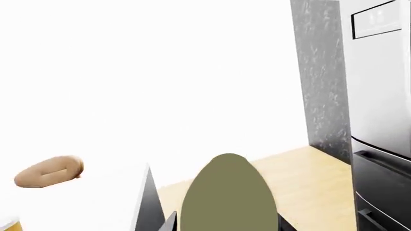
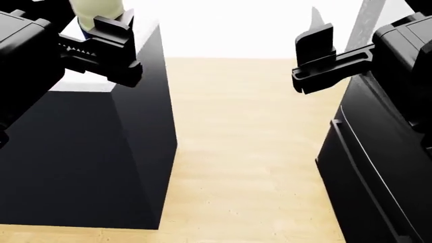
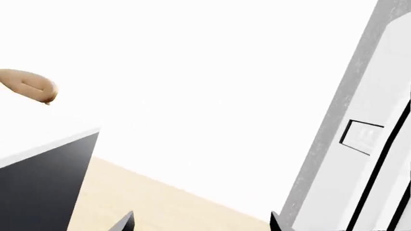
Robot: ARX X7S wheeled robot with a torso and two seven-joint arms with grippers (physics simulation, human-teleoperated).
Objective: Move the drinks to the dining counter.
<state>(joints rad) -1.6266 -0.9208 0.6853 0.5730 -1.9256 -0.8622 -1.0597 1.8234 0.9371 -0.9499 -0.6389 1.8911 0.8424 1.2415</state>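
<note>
My left gripper (image 2: 94, 28) is shut on the cream bottle (image 2: 94, 10), whose blue label just shows at the top left of the head view. In the left wrist view the bottle (image 1: 228, 192) looks olive and fills the gap between the dark fingers (image 1: 168, 222). It hangs over the near corner of the dining counter (image 2: 145, 30), a white top on a black base. I cannot tell whether it touches the top. My right gripper (image 3: 200, 224) is open and empty above the wooden floor. The other drinks are not clearly in view.
A brown bread-like lump (image 1: 48, 172) lies on the counter top (image 1: 96, 197). A dark cabinet with drawers (image 2: 378, 167) stands on the right, and a steel fridge (image 1: 378, 120) beyond it. A strip of wooden floor (image 2: 243, 142) runs between counter and cabinet.
</note>
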